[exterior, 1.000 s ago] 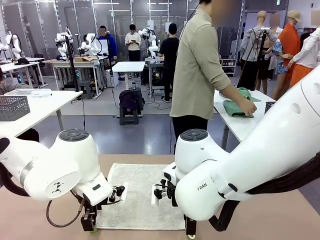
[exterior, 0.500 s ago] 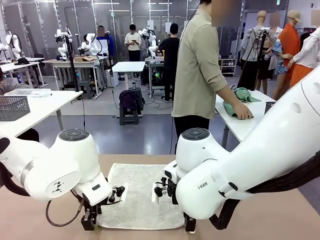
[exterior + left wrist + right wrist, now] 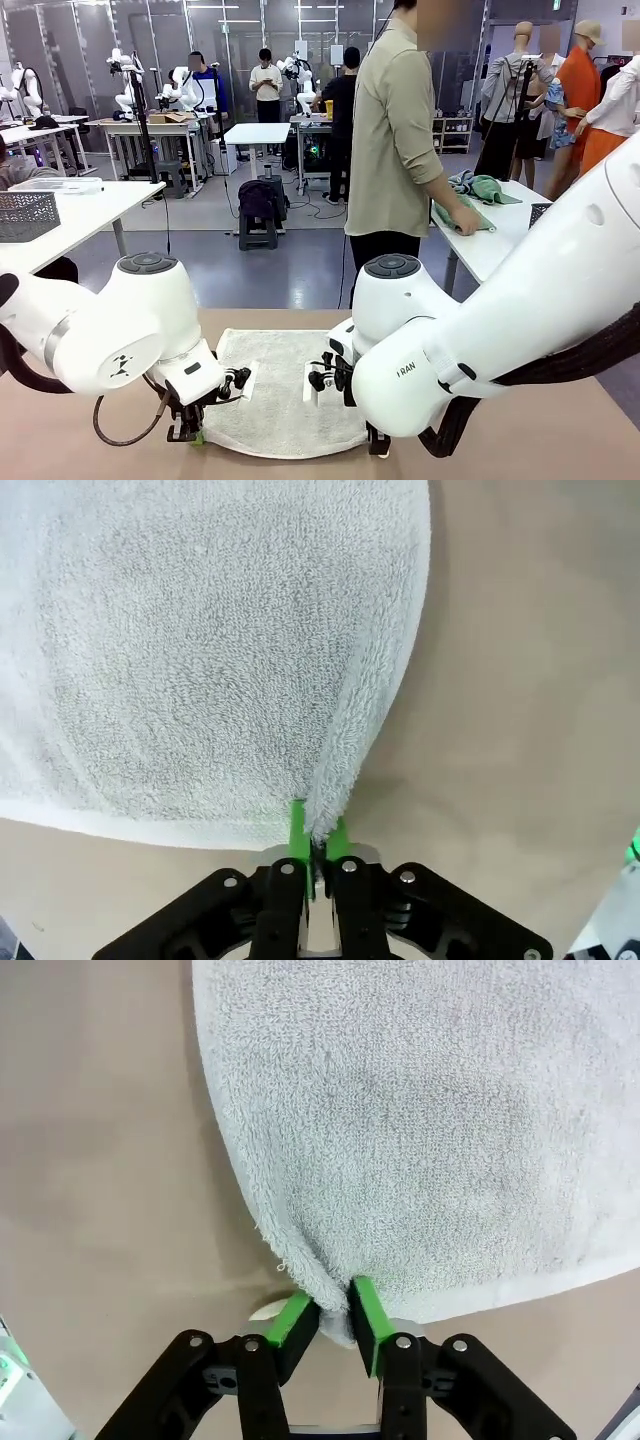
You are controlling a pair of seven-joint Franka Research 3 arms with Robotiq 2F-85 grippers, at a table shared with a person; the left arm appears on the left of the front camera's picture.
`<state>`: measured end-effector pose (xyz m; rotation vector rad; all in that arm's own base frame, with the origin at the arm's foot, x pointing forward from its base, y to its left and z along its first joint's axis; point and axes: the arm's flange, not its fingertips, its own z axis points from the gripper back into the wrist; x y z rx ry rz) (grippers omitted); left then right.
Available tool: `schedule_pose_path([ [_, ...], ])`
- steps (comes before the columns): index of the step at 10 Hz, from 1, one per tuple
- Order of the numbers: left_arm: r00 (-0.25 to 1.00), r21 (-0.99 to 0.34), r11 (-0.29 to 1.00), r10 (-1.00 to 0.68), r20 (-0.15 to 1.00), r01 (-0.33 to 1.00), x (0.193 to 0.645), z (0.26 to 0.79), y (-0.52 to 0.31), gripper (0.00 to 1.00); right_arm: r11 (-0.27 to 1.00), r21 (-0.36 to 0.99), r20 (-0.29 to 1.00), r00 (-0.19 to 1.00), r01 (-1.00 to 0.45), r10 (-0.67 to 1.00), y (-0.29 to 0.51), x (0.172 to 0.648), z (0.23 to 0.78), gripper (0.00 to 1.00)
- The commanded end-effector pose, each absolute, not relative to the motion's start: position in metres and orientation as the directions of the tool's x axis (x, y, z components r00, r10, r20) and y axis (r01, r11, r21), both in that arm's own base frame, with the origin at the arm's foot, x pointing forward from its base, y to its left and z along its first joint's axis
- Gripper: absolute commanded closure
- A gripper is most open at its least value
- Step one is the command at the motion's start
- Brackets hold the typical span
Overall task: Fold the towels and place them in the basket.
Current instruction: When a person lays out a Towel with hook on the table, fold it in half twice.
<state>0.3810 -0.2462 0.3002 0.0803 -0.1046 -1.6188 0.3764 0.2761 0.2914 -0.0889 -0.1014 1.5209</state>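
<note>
Both arms bend low over the near edge of the cream-white towel, wrists aimed down at it.

Left hand sits at the towel's near-left corner. In the left wrist view the left hand has its green pads pinched tight on a raised ridge of cloth, w/ almost no gap between them.

Right hand is at the near-right corner. In the right wrist view the right hand is clamped on a bunched fold of the hem, jaws narrow.

Towel lies spread on the tan surface, terry nap visible. Its near edge bows in a curve between the two hands. Corners are drawn up into puckers, the rest lies flat.

From the front, the right arm's bulk covers most of the right hand and the corner it holds, so we can't read the grip there.

Well beyond the towel's far edge a person stands side-on, one hand pressing a green towel on another surface.
</note>
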Motion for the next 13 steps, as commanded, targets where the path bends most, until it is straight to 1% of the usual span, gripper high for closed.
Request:
schedule_pose_path([
  [1, -0.067, 0.054, -0.066, -0.998, 0.009, 0.996, 0.378, 0.308, -0.248, 1.00, 0.043, -0.079, 0.007, 0.042, -0.996, 0.999, 0.277, 0.369, 0.287, 1.00],
  [2, -0.068, 0.050, -0.067, -0.998, 0.008, 0.996, 0.377, 0.311, -0.246, 1.00, 0.042, -0.077, 0.007, 0.041, -0.996, 0.999, 0.277, 0.369, 0.289, 0.95],
  [3, -0.069, 0.050, -0.068, -0.998, 0.008, 0.996, 0.377, 0.312, -0.245, 1.00, 0.035, -0.076, 0.003, 0.035, -0.997, 0.999, 0.277, 0.368, 0.290, 1.00],
  [4, -0.034, 0.078, -0.034, -0.999, -0.003, 0.996, 0.376, 0.313, -0.244, 1.00, 0.035, -0.091, -0.008, 0.036, -0.995, 0.999, 0.276, 0.368, 0.291, 1.00],
  [5, -0.009, 0.095, -0.011, -1.000, -0.028, 0.995, 0.375, 0.312, -0.245, 1.00, 0.094, -0.090, -0.017, 0.095, -0.992, 0.995, 0.277, 0.370, 0.290, 1.00],
  [6, -0.050, 0.084, -0.050, -0.999, 0.002, 0.995, 0.378, 0.304, -0.247, 1.00, 0.046, -0.120, 0.010, 0.045, -0.992, 0.999, 0.277, 0.376, 0.292, 1.00],
  [8, -0.050, 0.084, -0.050, -0.999, 0.002, 0.995, 0.378, 0.304, -0.247, 1.00, 0.046, -0.120, 0.010, 0.045, -0.992, 0.999, 0.277, 0.376, 0.292, 1.00],
  [9, -0.038, 0.085, -0.038, -0.999, 0.000, 0.996, 0.378, 0.305, -0.246, 0.94, 0.053, -0.119, 0.010, 0.052, -0.991, 0.999, 0.277, 0.376, 0.293, 0.87],
  [10, -0.055, 0.082, -0.055, -0.998, 0.008, 0.995, 0.379, 0.313, -0.245, 0.94, 0.014, -0.079, 0.029, 0.011, -0.997, 1.000, 0.278, 0.376, 0.300, 0.87],
  [13, -0.068, 0.088, -0.067, -0.998, 0.006, 0.994, 0.380, 0.336, -0.241, 0.94, -0.001, -0.060, 0.015, -0.002, -0.998, 1.000, 0.278, 0.382, 0.323, 0.87],
])
